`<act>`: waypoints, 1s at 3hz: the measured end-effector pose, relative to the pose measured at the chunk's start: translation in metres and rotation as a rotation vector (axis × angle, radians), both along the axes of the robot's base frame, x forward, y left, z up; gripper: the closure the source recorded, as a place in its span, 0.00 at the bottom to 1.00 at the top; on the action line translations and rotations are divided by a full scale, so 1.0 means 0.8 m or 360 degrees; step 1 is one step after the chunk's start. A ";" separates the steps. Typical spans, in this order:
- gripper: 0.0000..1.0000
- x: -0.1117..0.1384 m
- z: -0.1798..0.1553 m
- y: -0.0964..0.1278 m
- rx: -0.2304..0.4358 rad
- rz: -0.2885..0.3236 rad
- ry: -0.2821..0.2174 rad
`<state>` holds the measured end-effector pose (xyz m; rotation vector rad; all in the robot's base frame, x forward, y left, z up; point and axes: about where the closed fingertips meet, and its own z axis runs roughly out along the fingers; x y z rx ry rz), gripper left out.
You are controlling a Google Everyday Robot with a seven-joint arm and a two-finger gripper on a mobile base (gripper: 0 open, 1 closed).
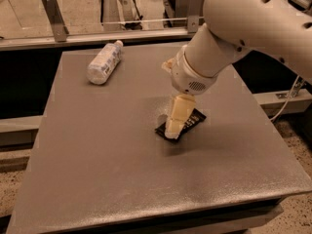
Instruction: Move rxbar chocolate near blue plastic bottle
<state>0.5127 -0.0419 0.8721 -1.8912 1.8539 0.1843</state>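
Observation:
The rxbar chocolate (190, 123), a flat black wrapper with white lettering, lies near the middle of the grey table (97, 165). My gripper (173, 128) points down and sits right over the bar's near-left end, its cream fingers hiding part of the wrapper. The blue plastic bottle (104, 62), with a pale label and white cap, lies on its side at the table's far left, well apart from the bar.
A metal rail with upright brackets (52, 14) runs behind the table's far edge. A cable (287, 99) hangs at the right beside the table. My white arm (253, 28) reaches in from the upper right.

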 end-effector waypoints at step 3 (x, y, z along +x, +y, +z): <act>0.17 -0.034 -0.044 -0.034 -0.0145 0.0135 0.0234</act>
